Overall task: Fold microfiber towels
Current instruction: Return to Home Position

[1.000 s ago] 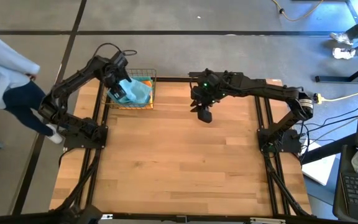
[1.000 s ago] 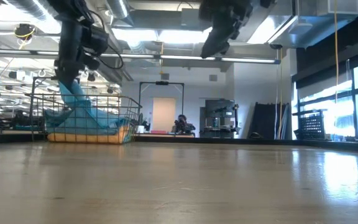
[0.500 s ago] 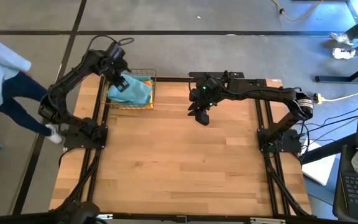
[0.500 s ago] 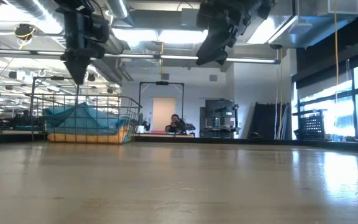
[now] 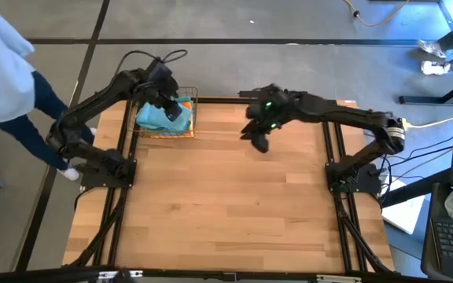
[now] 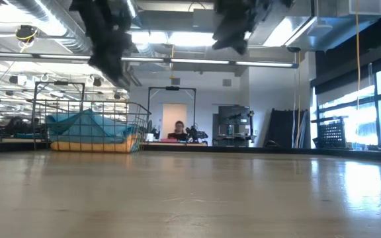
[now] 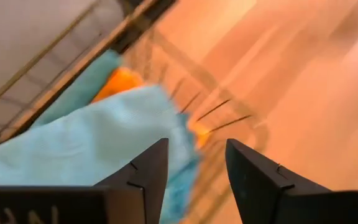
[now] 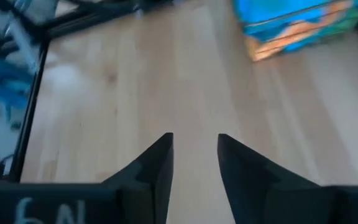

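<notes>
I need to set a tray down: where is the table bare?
Bare: the wooden table from its near edge up to the right gripper hovering at far centre. Crowded: the far left corner, where the wire basket of teal towels sits under the left gripper.

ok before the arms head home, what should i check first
1. Left gripper fingers open, nothing held: ok
2. Right gripper fingers open, nothing held: ok
3. Left gripper above the wire basket rim, not touching it: ok
4. Light blue towel inside the basket, over the orange towel: ok
5. Light blue towel neatly folded: cannot tell, it sits humped
6. Person close beside the left arm's base: not ok, probably worth waiting
</notes>
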You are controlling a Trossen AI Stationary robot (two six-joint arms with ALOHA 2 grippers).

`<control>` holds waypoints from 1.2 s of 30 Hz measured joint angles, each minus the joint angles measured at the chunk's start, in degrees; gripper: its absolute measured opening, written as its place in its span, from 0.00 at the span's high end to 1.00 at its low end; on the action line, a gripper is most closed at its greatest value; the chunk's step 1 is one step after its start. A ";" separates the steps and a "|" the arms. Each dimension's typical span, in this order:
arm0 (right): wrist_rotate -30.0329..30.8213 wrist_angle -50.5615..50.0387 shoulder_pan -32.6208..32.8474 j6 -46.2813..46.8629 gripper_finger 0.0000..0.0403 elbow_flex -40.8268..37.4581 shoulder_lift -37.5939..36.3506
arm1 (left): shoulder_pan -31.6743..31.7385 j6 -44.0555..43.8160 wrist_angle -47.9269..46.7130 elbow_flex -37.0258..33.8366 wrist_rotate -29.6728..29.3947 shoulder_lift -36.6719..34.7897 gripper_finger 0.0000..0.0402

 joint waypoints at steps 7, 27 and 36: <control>1.36 5.96 -2.68 8.01 0.86 -14.89 -15.33 | -13.19 -14.32 15.85 -3.45 -0.26 -13.85 0.72; 8.08 23.55 -3.02 38.93 0.91 -52.85 -58.00 | -36.66 -42.82 37.52 -36.22 -15.68 -48.64 0.99; 11.30 24.03 -3.01 44.03 0.99 -61.54 -71.73 | -41.30 -45.21 50.42 -48.38 -18.68 -56.54 1.00</control>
